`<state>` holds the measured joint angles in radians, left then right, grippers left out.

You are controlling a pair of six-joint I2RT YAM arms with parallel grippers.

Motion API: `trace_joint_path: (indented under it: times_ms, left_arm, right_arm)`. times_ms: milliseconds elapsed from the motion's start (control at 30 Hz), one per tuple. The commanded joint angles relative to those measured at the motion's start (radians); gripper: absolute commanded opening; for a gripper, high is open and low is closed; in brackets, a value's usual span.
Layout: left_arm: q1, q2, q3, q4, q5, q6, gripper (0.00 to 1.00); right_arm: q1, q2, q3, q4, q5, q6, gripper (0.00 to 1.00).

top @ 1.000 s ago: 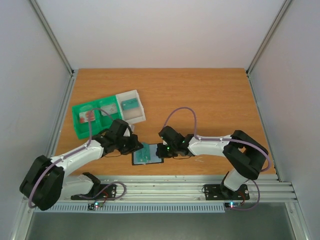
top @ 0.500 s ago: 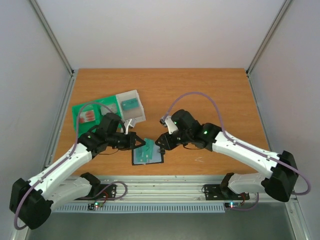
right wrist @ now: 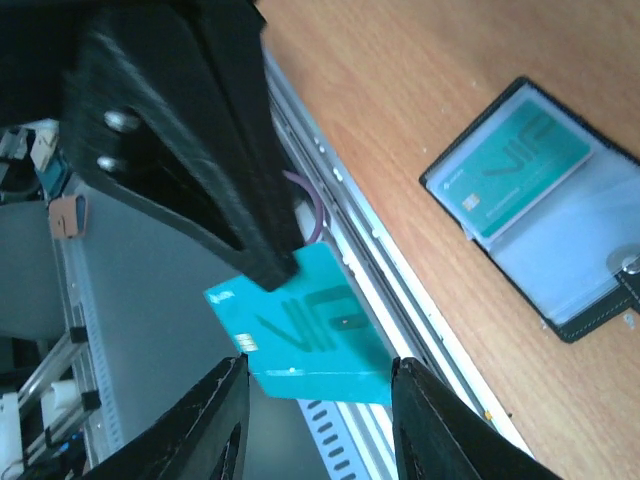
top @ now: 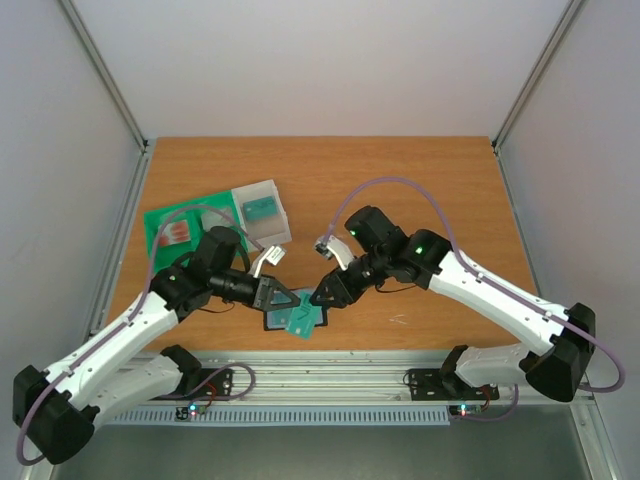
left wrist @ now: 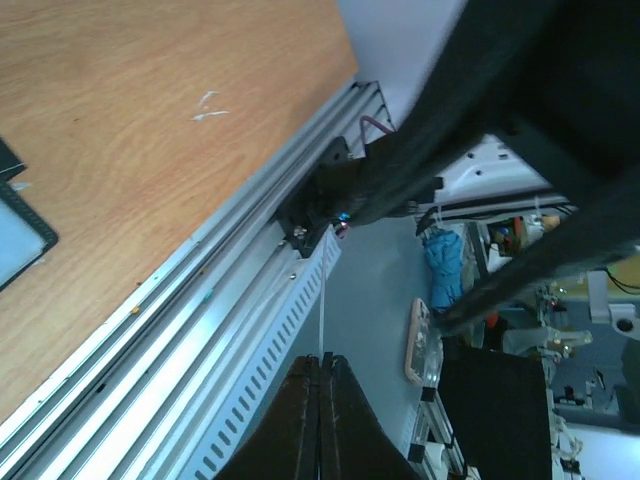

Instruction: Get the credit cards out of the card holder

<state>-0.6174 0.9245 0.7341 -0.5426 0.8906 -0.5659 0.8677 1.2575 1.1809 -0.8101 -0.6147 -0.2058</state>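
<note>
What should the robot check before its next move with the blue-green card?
1. Left gripper shut on the teal card: ok, seen edge-on between its fingers.
2. Teal card lifted clear of the card holder: ok.
3. Right gripper open, one finger on each side of the card: ok.
4. Right gripper's pads touching the card: cannot tell.
5. Card holder lying open and flat on the table: ok.
6. Card holder emptied: not ok, a second teal card sits in a pocket.
</note>
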Motion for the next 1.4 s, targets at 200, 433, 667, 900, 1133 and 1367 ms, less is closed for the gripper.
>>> trace_joint_path:
  times_ms: [200, 433, 667, 900, 1133, 1367]
  left_arm:
    - [-0.004, -0.046, -0.022, 0.137, 0.112, 0.022, 0.0]
    - [-0.005, -0.046, 0.001, 0.054, 0.017, 0.054, 0.0]
    - [-0.004, -0.079, 0.056, -0.046, -0.337, 0.038, 0.55]
    - [-0.005, -0.248, -0.108, 0.235, -0.469, -0.301, 0.72]
    - [-0.005, -0.282, -0.21, 0.509, -0.421, -0.548, 0.73]
    - [-0.005, -0.24, -0.199, 0.611, -0.394, -0.595, 0.68]
  right_arm:
    - [-0.007, 0.033, -0.006, -0.055, -0.115, -0.066, 0.35]
    - [-0.031, -0.001, -0.056, 0.001, -0.197, -0.039, 0.01]
    - [-0.06, -0.056, -0.11, 0.114, -0.151, 0.068, 0.01]
    - [-0.086, -0.152, -0.148, 0.292, 0.068, 0.354, 0.01]
    - [-0.098, -0.235, -0.254, 0.606, 0.16, 0.656, 0.01]
    - [-0.098, -0.223, -0.353, 0.849, 0.165, 0.866, 0.01]
